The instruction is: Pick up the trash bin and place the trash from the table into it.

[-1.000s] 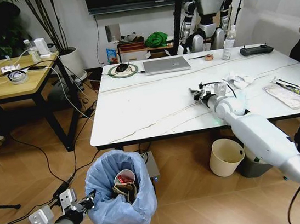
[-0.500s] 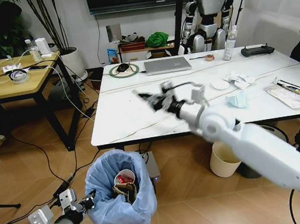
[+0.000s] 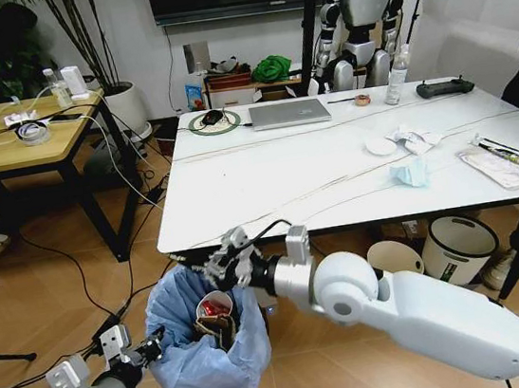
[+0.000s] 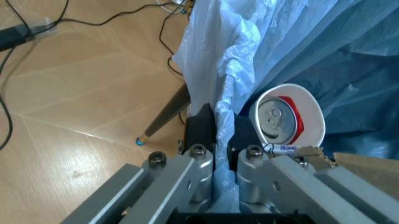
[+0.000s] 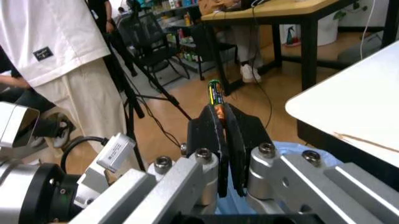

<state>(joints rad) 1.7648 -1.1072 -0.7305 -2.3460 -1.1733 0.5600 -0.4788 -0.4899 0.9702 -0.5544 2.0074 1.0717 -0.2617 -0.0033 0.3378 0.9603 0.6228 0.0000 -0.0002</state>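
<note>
Since before, right gripper (image 3: 219, 262) has swung from table (image 3: 267, 179) to above crinkled blue trash bin (image 3: 204, 354), pinching a slim battery (image 5: 215, 95); left gripper (image 3: 150, 347) pinches the bag rim, I see.

Light-blue trash bin (image 3: 207, 354), white veined table (image 3: 267, 179), pale blue mask (image 3: 411, 172).

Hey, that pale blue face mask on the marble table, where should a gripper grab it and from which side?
The face mask lies crumpled on the table, its middle bunched up. Probably best to come straight down from above and close the jaws on that raised bunch; the low edges offer little to pinch.
</note>
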